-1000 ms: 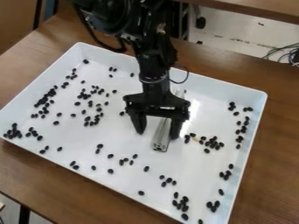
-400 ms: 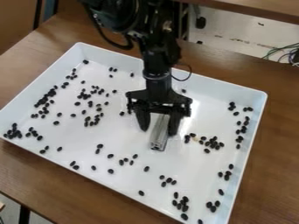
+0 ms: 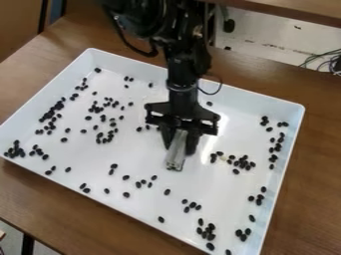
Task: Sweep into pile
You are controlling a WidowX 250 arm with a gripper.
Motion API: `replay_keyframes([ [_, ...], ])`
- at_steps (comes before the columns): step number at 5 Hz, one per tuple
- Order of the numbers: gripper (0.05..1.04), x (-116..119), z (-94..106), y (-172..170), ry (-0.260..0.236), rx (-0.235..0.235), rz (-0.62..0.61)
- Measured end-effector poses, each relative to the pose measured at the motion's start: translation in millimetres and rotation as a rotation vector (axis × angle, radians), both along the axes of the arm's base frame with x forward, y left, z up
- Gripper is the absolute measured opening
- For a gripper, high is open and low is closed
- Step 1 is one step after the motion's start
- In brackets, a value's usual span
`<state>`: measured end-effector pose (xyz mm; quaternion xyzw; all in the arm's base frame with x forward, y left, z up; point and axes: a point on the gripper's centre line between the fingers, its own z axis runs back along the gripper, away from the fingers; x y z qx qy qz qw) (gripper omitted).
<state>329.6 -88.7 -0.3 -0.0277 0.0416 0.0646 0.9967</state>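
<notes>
And in it came! We saw the gripper (image 3: 179, 149) draw its fingers (image 3: 192, 145) together, the wide gap narrowing right down onto the metal bar (image 3: 176, 158). We watched the arm (image 3: 182, 79) edge rightward in the picture, while the bar's near end slid slightly left.

Arm (image 3: 185, 57) in from top edge, wrist (image 3: 182, 94) near upright. Gripper (image 3: 179, 148) hangs down, fingers close together.

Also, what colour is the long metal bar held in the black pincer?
The long metal bar is silver-grey, best seen in the camera view.
</notes>
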Motion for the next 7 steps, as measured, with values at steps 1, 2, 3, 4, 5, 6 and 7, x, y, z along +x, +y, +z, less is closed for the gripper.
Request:
replay_keyframes([
  [1, 0.361, -5, 0.1, -14, 0.005, -0.004, -0.022],
  [2, 0.361, -11, 10.8, -35, 0.030, -0.049, -0.098],
  [3, 0.361, -10, 29.4, -69, 0.012, -0.069, -0.255],
  [4, 0.361, -7, 35.2, -103, 0.004, -0.089, -0.345],
  [5, 0.361, -1, 24.5, -115, 0.029, -0.081, -0.361],
  [6, 0.361, 5, 13.8, -118, 0.039, -0.076, -0.362],
  [7, 0.361, 7, 5.6, -115, 0.017, -0.090, -0.340],
])
